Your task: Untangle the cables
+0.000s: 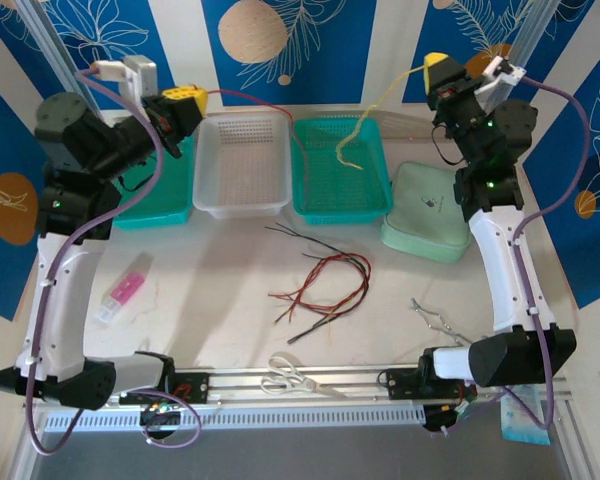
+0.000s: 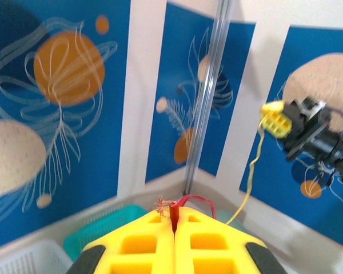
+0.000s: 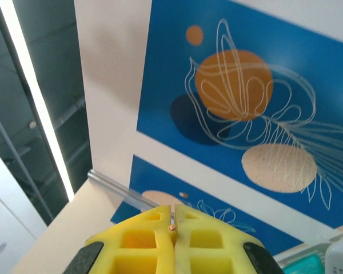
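While other cables point(image 1: 320, 285) lie on the table point(image 1: 200, 270), the left gripper point(image 1: 185, 100) clamps a red cable point(image 1: 245, 95), the right gripper point(image 1: 438, 68) a yellow cable point(image 1: 352, 135).

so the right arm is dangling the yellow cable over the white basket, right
Not quite. The right arm is dangling the yellow cable over the teal basket, not the white basket beside it. The top view shows it.

Cables point(image 1: 332, 261) are noted as smooth plastic-sheathed wire, white basket point(image 1: 242, 190) and teal basket point(image 1: 325, 195) as perforated, slightly glossy moulded plastic, scissors point(image 1: 296, 378) as shiny metal.
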Robot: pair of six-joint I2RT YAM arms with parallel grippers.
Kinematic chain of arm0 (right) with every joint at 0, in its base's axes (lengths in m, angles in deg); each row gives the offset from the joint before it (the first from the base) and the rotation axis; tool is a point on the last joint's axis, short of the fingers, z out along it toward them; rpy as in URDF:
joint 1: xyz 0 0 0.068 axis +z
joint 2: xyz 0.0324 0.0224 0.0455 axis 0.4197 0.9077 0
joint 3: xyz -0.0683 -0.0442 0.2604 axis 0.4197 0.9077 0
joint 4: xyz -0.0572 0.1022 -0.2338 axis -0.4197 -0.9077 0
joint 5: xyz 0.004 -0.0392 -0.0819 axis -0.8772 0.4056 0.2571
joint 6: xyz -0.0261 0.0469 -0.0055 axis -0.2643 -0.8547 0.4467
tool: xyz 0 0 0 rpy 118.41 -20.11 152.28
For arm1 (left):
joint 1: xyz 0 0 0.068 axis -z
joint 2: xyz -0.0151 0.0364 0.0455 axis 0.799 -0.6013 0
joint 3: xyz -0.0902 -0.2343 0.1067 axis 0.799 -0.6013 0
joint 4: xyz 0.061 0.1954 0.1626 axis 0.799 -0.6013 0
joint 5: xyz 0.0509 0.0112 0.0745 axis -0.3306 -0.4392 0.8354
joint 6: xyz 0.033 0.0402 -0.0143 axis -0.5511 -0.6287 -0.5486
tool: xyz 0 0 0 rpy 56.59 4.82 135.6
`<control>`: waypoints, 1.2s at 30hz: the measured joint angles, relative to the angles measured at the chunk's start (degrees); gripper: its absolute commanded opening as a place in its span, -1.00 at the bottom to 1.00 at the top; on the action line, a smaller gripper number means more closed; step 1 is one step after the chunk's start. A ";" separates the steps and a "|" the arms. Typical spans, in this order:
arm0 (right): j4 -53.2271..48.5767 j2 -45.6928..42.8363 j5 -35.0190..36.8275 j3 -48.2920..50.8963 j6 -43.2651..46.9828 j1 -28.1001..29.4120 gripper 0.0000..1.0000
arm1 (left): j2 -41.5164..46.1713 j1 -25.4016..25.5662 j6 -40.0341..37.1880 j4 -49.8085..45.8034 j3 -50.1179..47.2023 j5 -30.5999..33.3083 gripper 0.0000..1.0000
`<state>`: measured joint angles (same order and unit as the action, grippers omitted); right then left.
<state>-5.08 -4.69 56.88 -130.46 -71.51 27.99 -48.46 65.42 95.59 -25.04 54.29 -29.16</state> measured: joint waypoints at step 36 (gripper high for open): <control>-12.33 68.78 5.55 -60.76 7.15 25.22 -1.00 | 2.95 0.00 -8.26 -9.92 10.47 0.26 -1.00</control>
<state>-17.41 64.10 62.43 -191.22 -64.36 53.22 -45.51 65.42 87.32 -34.97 64.76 -28.90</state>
